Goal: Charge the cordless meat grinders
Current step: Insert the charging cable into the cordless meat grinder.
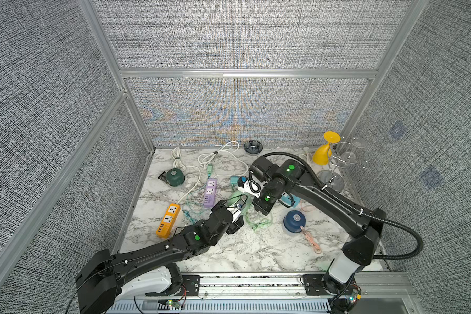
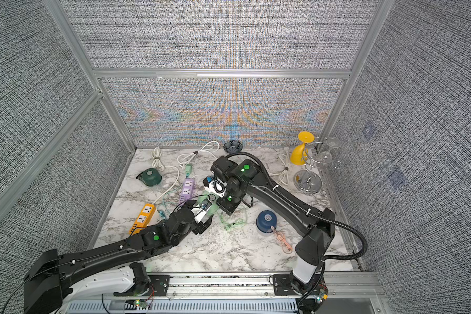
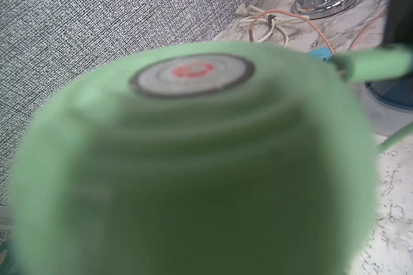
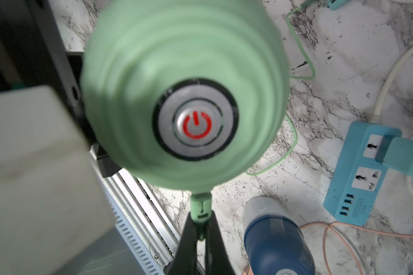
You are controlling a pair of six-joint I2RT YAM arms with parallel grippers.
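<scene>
The mint green meat grinder [image 3: 177,142] fills the left wrist view. In both top views it is mostly hidden between the two grippers at mid-table [image 1: 234,197]. My left gripper [image 1: 238,210] is shut around its body, and one black finger [image 4: 75,95] lies against its side. My right gripper [image 4: 200,222] is shut on the mint green plug [image 4: 200,208] of a thin green cable, and the plug's tip meets the grinder's side. The dark green grinder [image 1: 175,176] stands at the back left. The navy blue grinder [image 1: 294,220] stands at the right with a pink cable [image 1: 312,240] beside it.
A purple power strip [image 1: 210,192] and an orange one [image 1: 168,220] lie left of the grippers. A blue strip [image 4: 358,176] lies under the right arm. White cords [image 1: 215,157] and a dark petal dish [image 1: 253,146] are at the back. A yellow glass [image 1: 325,149] and a wire rack [image 1: 335,174] fill the back right corner.
</scene>
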